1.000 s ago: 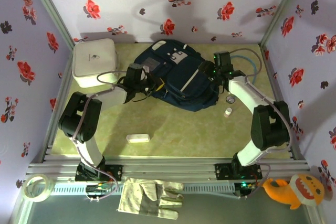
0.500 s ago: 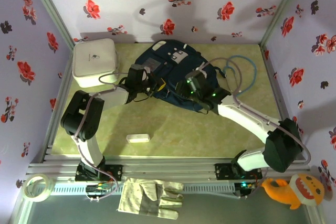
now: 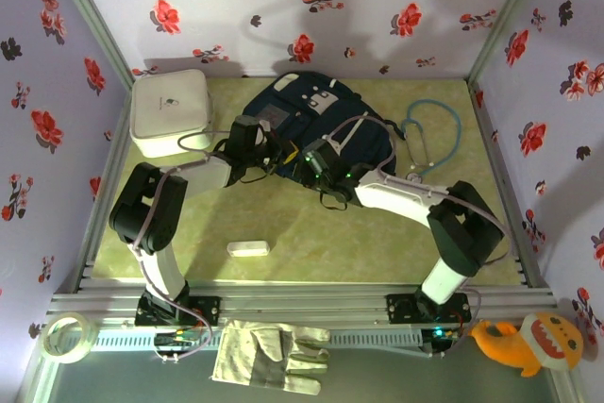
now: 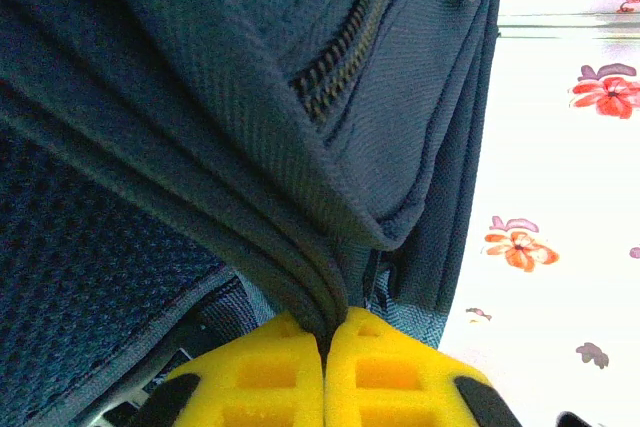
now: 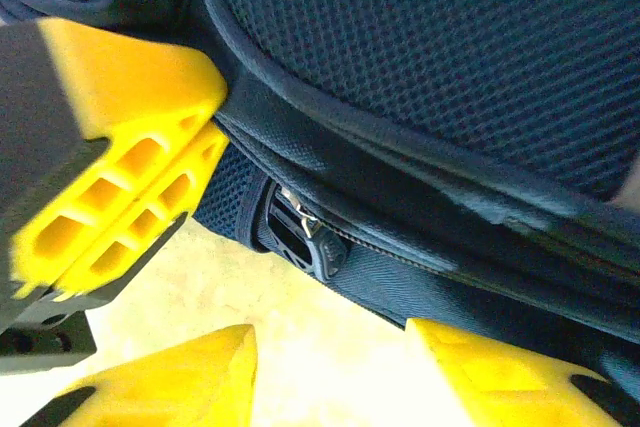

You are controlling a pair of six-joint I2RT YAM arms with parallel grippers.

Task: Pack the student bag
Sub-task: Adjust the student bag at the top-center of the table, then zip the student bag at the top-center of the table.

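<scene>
Nearest me, a pale work glove (image 3: pixel 271 356) lies on the front ledge, and a small white case (image 3: pixel 247 249) sits on the table (image 3: pixel 311 233). Past it, my left gripper (image 4: pixel 325 319) is pressed together on a seam fold of the student bag (image 3: pixel 300 106), which lies at the table's back middle. My right gripper (image 5: pixel 330 335) stands spread by the bag's near edge, beside a zipper pull (image 5: pixel 325 252), pinching nothing. Far left, the mark on the white box (image 3: pixel 170 110) is too small to read.
</scene>
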